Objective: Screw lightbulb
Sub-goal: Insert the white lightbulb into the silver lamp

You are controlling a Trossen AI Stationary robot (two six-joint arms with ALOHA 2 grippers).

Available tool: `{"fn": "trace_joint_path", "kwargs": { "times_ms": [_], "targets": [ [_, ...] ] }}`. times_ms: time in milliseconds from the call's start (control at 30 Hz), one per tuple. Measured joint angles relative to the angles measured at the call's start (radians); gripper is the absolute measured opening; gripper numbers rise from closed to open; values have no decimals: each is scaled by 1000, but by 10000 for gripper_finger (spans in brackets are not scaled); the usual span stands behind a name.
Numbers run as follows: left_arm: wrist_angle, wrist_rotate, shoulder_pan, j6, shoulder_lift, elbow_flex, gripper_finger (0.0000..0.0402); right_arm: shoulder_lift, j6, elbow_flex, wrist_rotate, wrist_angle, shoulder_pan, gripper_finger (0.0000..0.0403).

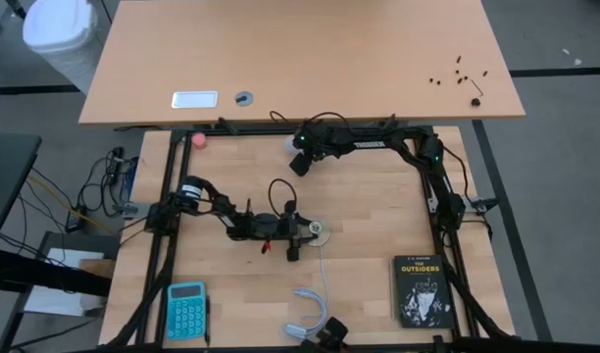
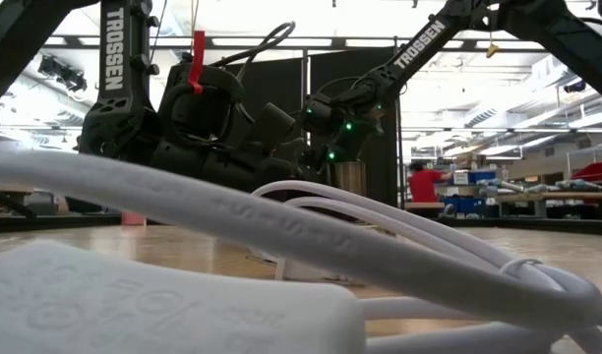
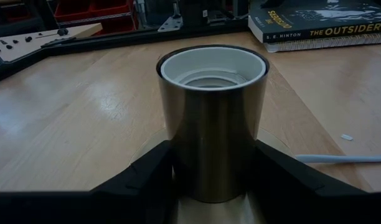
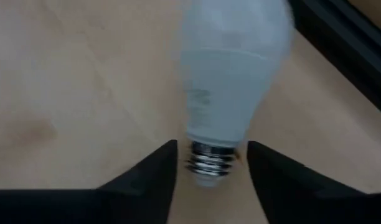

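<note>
Currently the lightbulb (image 4: pixel 231 81) is seen lying on the wood by the back rail, well apart from the socket (image 3: pixel 212 124), screw base between the right gripper (image 4: pixel 212 163) fingers, not yet clamped; socket is held upright by the left gripper (image 3: pixel 212 177)

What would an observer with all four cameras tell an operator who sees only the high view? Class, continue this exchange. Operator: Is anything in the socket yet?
Observer: No. The left wrist view shows the socket empty, with its white threaded inside bare.
Operator: Is it being held?
Observer: Yes. The left gripper is closed against its metal sides.
Operator: Which way does the lightbulb point?
Observer: In the right wrist view, the lightbulb has its screw base facing the right gripper and its globe pointing away.
</note>
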Motion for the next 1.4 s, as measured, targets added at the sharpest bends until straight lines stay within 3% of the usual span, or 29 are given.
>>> {"fn": "trace_joint_path", "kwargs": {
  "times_ms": [300,467,667,933,1100,1233,1400],
  "targets": [
    [0,-2,0,0,0,0,209,-26,-3,3,-29,-46,4,44],
    [0,-2,0,-5,0,0,209,-61,-22,0,-37,-126,5,7],
    [0,-3,0,-9,0,0,209,-93,-29,0,-26,-197,22,78],
    [0,-3,0,-11,0,0,209,-92,-62,5,-12,-169,53,236],
    [0,-3,0,-11,0,0,209,-51,-26,86,-41,-221,18,320],
    [0,-3,0,-11,0,0,209,-5,-46,177,-65,-272,-8,345],
    [-1,-3,0,-10,0,0,209,62,-75,261,-97,-307,-16,340]
  ]
}}
